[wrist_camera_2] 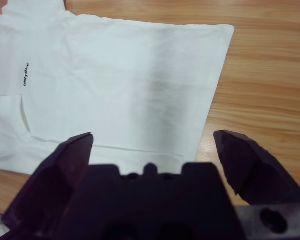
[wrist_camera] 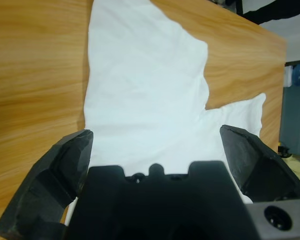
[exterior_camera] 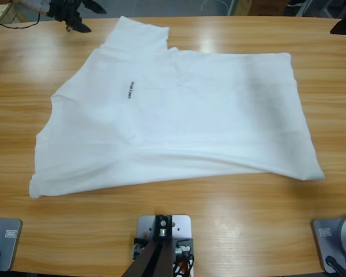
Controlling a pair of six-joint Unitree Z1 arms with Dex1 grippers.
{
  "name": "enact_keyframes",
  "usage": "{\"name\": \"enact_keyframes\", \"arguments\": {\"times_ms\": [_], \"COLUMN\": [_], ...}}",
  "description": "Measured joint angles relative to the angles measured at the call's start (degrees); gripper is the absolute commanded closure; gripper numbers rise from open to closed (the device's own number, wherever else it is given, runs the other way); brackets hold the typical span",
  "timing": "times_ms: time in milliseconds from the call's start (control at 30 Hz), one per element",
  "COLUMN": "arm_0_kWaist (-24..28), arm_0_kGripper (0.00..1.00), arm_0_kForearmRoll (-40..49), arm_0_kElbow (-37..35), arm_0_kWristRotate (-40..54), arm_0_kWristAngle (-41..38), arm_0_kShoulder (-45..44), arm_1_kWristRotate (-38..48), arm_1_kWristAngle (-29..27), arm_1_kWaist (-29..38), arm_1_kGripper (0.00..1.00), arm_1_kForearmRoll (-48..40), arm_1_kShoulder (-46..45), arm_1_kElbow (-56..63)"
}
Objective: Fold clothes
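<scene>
The white T-shirt lies spread across the middle of the wooden surface, partly folded, with one sleeve poking toward the far edge and its small dark text mark on the chest. The left wrist view shows that sleeve end and an edge of cloth, no mark; the right wrist view catches the mark and a straight hem. The left gripper hangs beside the shirt with fingers spread wide, holding nothing. The right gripper is likewise wide and unloaded. A black gripper sits at the far left corner, off the cloth.
</scene>
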Motion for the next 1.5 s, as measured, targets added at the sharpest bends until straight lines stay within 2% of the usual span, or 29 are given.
{"name": "enact_keyframes", "arguments": {"times_ms": [333,533,767,1000,1100,1167,1400,1500], "arm_0_kWaist": [0.0,-0.9,-2.3,-2.3,-2.3,-2.3,-2.3,-2.3], "arm_0_kGripper": [0.000,0.002,0.009,0.014,0.096,0.110,0.073,0.031], "arm_0_kForearmRoll": [4.7,7.1,17.9,25.4,29.3,32.0,45.1,50.7], "arm_0_kElbow": [0.0,-2.3,-12.4,-16.7,-21.0,-24.3,-41.1,-43.6], "arm_0_kWristRotate": [-2.3,-4.6,-5.5,-5.6,-5.6,-5.6,-5.6,-5.5], "arm_0_kWristAngle": [5.9,6.2,6.1,6.1,6.1,6.1,6.1,6.1], "arm_0_kShoulder": [0.8,1.3,5.0,7.1,8.6,10.0,17.1,20.1], "arm_1_kWristRotate": [0.0,0.0,0.1,0.1,0.1,0.1,0.1,0.1], "arm_1_kWristAngle": [0.5,0.5,0.5,1.3,1.3,1.3,1.3,1.5], "arm_1_kWaist": [0.0,0.0,0.0,0.0,0.0,0.0,0.0,0.0], "arm_1_kGripper": [0.009,0.011,0.013,0.013,0.013,0.013,0.013,0.013], "arm_1_kForearmRoll": [0.0,0.0,0.0,0.0,0.0,0.0,0.0,0.0], "arm_1_kShoulder": [0.3,1.0,1.1,1.1,1.1,1.1,1.0,1.0], "arm_1_kElbow": [0.3,0.3,0.3,0.3,0.3,0.3,0.3,0.3]}}
